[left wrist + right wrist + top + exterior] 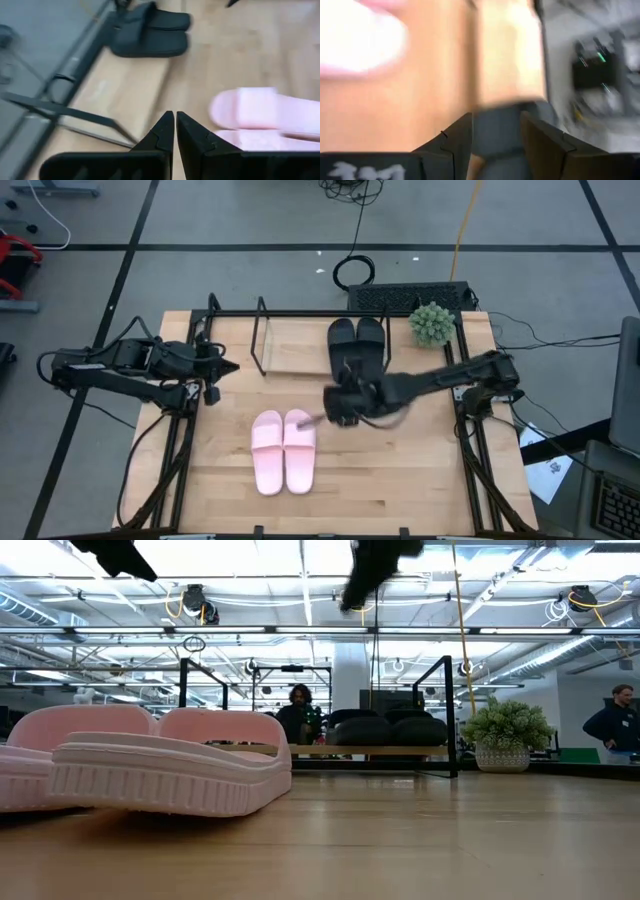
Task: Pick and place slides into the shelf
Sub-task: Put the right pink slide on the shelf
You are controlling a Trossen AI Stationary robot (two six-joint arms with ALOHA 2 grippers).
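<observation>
1. My right tool [338, 406] hangs over the middle of the surface [400, 480], its two fingers parted to a middling gap with nothing gripped between them.
2. Nearest to it is the pink pair [283, 450], lying flat on the surface just beside my right tool, on its left and a little toward the front edge. Their long axes run front to back, side by side and touching.
3. I judge this pair to be my next pick: the right arm is clearly nearer to it than the left.
4. Farther back, the black pair [357, 343] already sits on the shelf [300, 345], toward its right end, leaving bare board to the left of it.
5. My left tool [222, 368] is moving at the left edge, near the shelf's left end, fingers pressed almost together and empty.
</observation>
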